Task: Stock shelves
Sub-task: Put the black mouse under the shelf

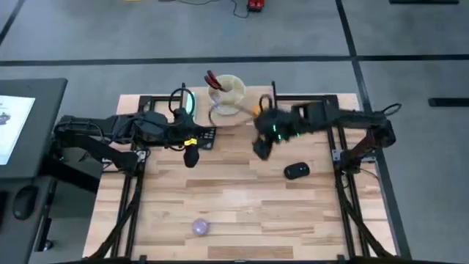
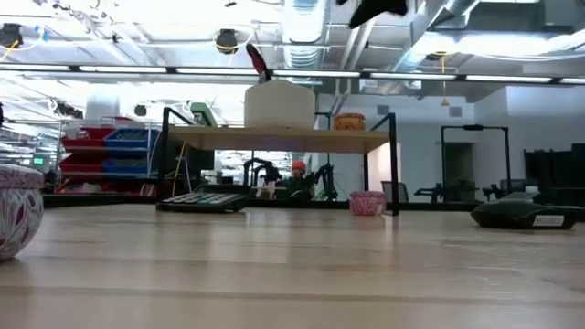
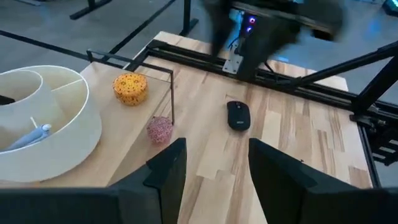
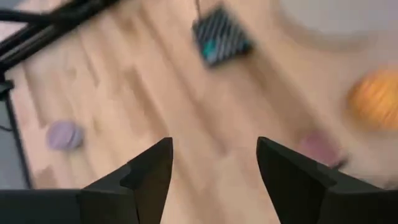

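Hovering above the table with nothing between them, my right gripper's (image 4: 211,171) fingers stand spread apart; the wrist picture shows bare wood in the gap. Just past my fingertips lies a small pink ball (image 4: 320,147), and beyond it an orange round thing (image 4: 373,99) that sits on the shelf (image 2: 274,139). The shelf itself is close ahead of this hand, a light plank on thin black legs at the table's far edge.

Already up on it are a big cream divided holder (image 1: 227,92) with a red-handled tool poking out, and that orange patterned tin (image 3: 130,88). So I judge the stocking partly done.

Off the shelf, and I reckon still to be lifted: the pink ball at the shelf's leg, a black computer mouse (image 1: 297,171) on the table just near my right hand, a dark calculator (image 2: 203,200) under the shelf's other end, and a purple patterned bowl (image 1: 201,226) well away at the near edge.

My left gripper (image 3: 211,165) waits across from the right one, by the shelf's other end, likewise spread and holding nothing.
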Motion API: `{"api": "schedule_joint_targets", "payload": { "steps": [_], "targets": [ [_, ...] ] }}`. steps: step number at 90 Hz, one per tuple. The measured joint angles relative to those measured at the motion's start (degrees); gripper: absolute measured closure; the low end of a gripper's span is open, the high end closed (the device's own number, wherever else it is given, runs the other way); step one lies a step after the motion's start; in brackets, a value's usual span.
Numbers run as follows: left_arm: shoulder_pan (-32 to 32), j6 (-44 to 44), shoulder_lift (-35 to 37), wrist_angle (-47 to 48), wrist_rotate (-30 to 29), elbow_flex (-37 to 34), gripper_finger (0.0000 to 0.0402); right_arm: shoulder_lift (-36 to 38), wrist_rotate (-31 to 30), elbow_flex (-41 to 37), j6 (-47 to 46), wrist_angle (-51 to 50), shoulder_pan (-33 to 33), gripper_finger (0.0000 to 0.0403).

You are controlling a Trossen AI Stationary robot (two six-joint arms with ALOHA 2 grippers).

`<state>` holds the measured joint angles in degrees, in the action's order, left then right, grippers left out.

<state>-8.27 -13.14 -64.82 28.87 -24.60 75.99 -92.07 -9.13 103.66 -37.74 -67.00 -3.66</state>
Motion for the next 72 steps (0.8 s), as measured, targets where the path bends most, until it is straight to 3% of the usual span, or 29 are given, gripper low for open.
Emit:
{"api": "schedule_joint_targets", "payload": {
  "steps": [13,24,46,57,72],
  "targets": [
    [0.0,-0.1,0.0,0.4,0.0,0.0,0.0251,0.0,0.0,-0.5,-22.2,-11.0,-7.6,0.0184],
    [0.0,-0.2,0.0,0.4,0.1,0.0,0.0251,0.6,0.4,-6.2,-37.6,-15.2,-12.9,0.0184],
    [0.0,0.1,0.0,0.5,1.0,0.0,0.0251,1.5,4.3,-20.3,-56.9,-4.7,-19.4,0.0178],
    [0.0,0.4,0.0,0.6,2.0,0.0,0.0251,1.5,8.9,-27.7,-67.3,-2.8,-20.2,0.0169],
    [0.0,0.5,0.0,1.2,2.9,0.0,0.0251,1.8,20.0,-37.6,-67.4,4.9,-17.6,0.0146]
  ]
}}
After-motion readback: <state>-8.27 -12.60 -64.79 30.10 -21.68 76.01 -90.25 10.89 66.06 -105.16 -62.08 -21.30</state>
